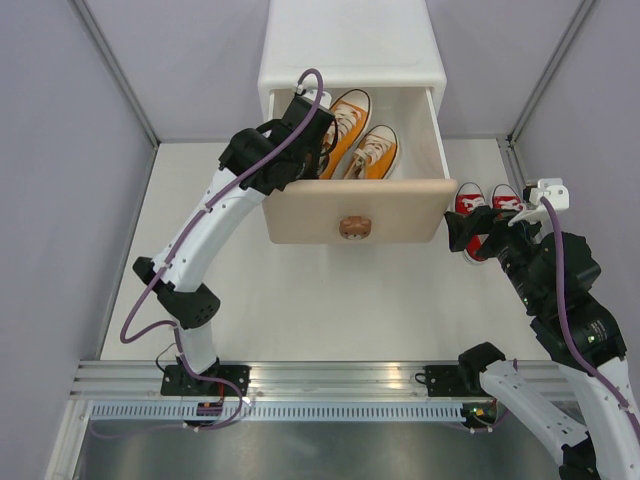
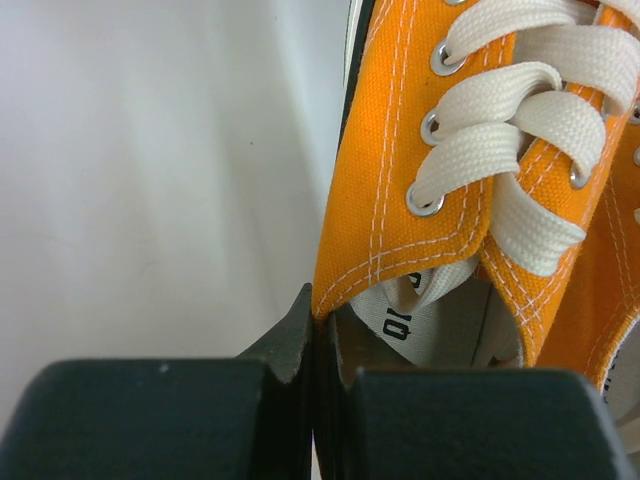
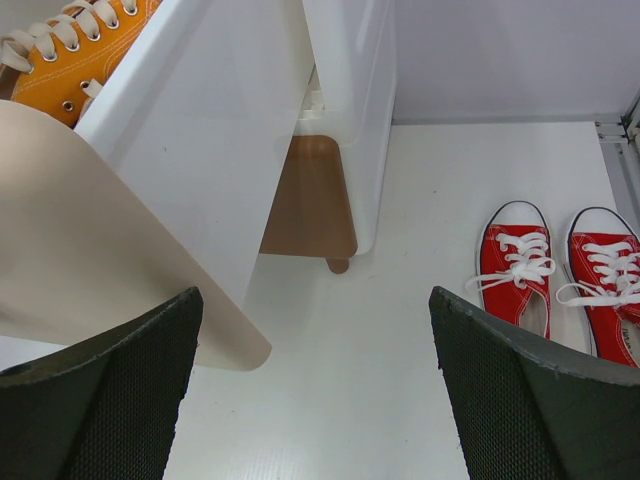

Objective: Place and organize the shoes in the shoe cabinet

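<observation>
The white shoe cabinet [image 1: 350, 45] stands at the back with its upper drawer, beige front [image 1: 355, 210], pulled out. Two orange shoes [image 1: 372, 150] lie side by side inside it. My left gripper [image 1: 312, 122] reaches into the drawer's left side, shut on the collar edge of the left orange shoe [image 2: 400, 150], with the canvas pinched between its fingertips [image 2: 300, 330]. Two red shoes [image 3: 515, 265] sit on the table right of the cabinet. My right gripper [image 3: 312, 300] hovers open just in front of them, with nothing between its fingers.
The brown lower drawer front [image 3: 310, 200] is closed under the open drawer. The drawer's white side wall [image 3: 200, 130] juts out close to my right gripper's left finger. Grey panels wall in both sides, and a metal rail [image 1: 330, 380] runs along the near edge.
</observation>
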`<state>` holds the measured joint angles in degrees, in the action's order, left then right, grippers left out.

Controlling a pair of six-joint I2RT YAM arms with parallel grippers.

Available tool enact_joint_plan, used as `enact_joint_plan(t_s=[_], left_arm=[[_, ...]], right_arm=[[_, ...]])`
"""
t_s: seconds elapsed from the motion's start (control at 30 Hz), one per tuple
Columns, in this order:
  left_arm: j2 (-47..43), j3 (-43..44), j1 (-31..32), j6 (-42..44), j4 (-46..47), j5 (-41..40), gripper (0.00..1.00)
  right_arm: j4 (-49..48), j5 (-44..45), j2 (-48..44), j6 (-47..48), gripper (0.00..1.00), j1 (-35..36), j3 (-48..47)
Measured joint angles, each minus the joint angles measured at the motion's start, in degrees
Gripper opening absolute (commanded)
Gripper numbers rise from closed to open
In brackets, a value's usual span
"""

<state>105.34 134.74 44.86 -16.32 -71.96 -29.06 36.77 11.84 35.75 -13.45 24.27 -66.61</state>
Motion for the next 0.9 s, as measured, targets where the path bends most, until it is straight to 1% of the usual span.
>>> enact_joint_plan(t_s=[0.9], left_arm=[[0.26, 0.0, 0.15, 0.15, -0.42, -2.45, 0.02]], right_arm=[[0.0, -0.02, 0.37, 0.02, 0.98, 0.0, 0.0]])
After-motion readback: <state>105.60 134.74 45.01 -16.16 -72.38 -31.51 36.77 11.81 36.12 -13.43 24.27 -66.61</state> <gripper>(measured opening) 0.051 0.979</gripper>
